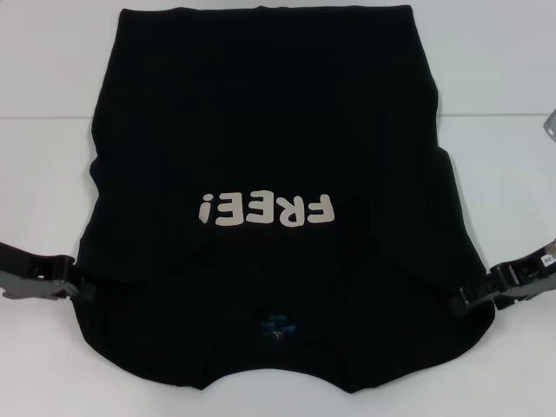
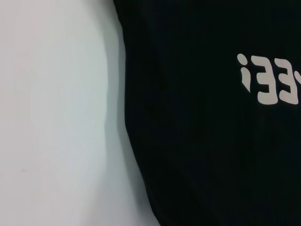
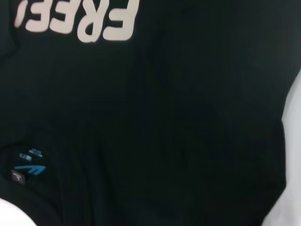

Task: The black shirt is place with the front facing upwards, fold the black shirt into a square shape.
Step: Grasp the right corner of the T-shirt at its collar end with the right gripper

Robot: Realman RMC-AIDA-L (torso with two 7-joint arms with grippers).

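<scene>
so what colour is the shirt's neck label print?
Blue, on the black cloth T-shirt; neck label shows best in right wrist view.

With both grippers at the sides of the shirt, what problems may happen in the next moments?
1. The left gripper and right gripper sit at opposite edges of the black shirt; if they lift unevenly, the fold may come out crooked.
2. Black fingers against black cloth hide the grasp, so one side may hold too little fabric and slip.
3. The cloth already creases near the neck label; folding may trap wrinkles.
</scene>
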